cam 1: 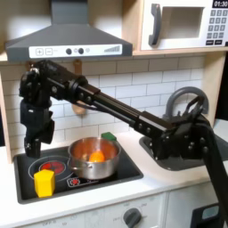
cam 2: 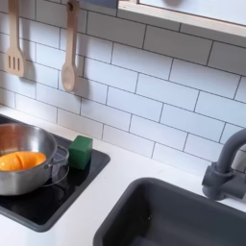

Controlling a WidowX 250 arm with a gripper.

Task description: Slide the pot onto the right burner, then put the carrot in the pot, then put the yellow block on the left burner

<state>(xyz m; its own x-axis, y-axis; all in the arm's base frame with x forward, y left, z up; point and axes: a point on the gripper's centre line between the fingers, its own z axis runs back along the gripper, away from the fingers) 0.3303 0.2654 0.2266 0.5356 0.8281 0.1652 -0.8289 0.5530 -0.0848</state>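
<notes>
Gripper hangs above the cooktop's near-left area in the first exterior view — its opening cannot be judged. Below it, slightly right, the yellow block stands free. Further right, the pot holds the carrot — green block beyond.

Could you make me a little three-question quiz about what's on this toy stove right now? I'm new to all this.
1. True or false: the carrot lies inside the pot.
2. Where does the yellow block stand in the first exterior view? A) inside the pot B) at the front left of the black cooktop, beside the pot C) in the sink
3. Fill in: the small block next to the pot in the second exterior view is coloured ____.

Key: 1 true. 2 B; the end effector hangs above the cooktop, apart from the block. 3 green.
</notes>
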